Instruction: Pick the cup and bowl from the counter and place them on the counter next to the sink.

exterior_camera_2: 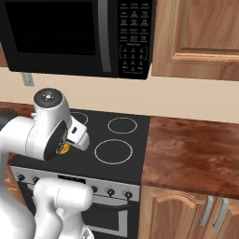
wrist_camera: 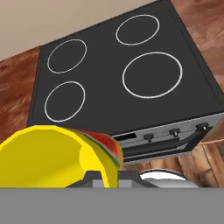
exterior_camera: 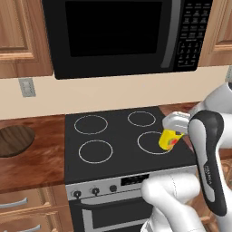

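Hand (exterior_camera: 173,136) carries cup (exterior_camera: 169,139) above stovetop (exterior_camera: 118,145), bowl (exterior_camera: 14,140) well apart.

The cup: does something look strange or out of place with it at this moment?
Yes. The cup is not on the counter: the claw holds it in the air above the stovetop, tilted, its open mouth facing the hand camera. The bowl lies level on the counter, nothing odd.
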Motion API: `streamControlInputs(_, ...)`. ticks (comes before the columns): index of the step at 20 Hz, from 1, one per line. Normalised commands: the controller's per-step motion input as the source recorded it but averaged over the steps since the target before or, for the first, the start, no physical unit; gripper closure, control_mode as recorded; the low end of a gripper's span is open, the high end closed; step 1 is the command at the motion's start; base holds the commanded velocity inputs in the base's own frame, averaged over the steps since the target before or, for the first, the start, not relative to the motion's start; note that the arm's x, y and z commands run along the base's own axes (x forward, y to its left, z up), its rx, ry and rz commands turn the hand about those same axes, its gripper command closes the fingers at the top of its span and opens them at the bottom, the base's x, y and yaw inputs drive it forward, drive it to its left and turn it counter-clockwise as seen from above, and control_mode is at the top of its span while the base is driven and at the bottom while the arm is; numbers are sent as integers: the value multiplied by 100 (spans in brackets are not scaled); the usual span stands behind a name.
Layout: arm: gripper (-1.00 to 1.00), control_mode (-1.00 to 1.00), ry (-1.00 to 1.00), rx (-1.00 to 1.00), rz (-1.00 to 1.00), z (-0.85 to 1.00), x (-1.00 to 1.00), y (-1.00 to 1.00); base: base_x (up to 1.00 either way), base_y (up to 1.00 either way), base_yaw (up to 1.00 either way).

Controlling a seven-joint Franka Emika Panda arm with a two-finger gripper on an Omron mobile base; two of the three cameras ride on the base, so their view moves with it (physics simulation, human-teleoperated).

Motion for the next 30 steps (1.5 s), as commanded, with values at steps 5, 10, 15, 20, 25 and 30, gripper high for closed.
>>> streamControlInputs(5, 100, -100, 16, -8, -9, 1, 0, -46, 0, 0, 0)
streamControlInputs(10, 100, -100, 2, 0, -2, 0, 0, -6, 0, 0, 0)
streamControlInputs(15, 100, -100, 0, 0, 0, 0, 0, 0, 0, 0, 0)
streamControlInputs(20, 100, -100, 0, 0, 0, 0, 0, 0, 0, 0, 0)
streamControlInputs(25, 100, 100, 0, 0, 0, 0, 0, 0, -2, 0, 0)
streamControlInputs(30, 100, 100, 0, 0, 0, 0, 0, 0, -96, 0, -11)
